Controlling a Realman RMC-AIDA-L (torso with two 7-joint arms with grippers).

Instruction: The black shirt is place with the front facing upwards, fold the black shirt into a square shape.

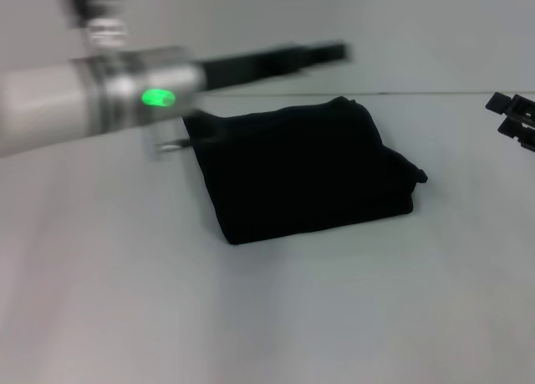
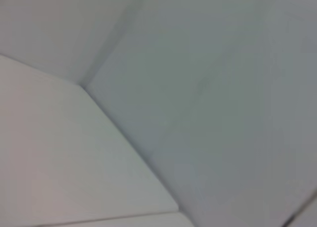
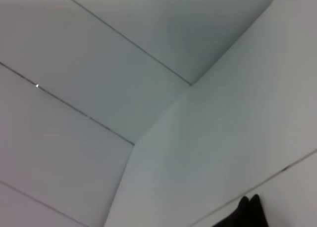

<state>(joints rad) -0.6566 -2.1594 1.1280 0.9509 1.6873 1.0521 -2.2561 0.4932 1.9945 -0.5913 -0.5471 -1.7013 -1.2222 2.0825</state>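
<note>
Left end effector (image 1: 322,56), grip state unclear, raised well clear of folded black shirt (image 1: 305,171).

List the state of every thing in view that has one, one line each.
black shirt: folded into a compact, roughly square bundle, lying flat on the table, nothing gripping it.
left gripper: raised above the table behind the shirt, clear of the cloth.
right gripper: at the table's right edge, away from the shirt.
table: white, bearing the shirt.
</note>
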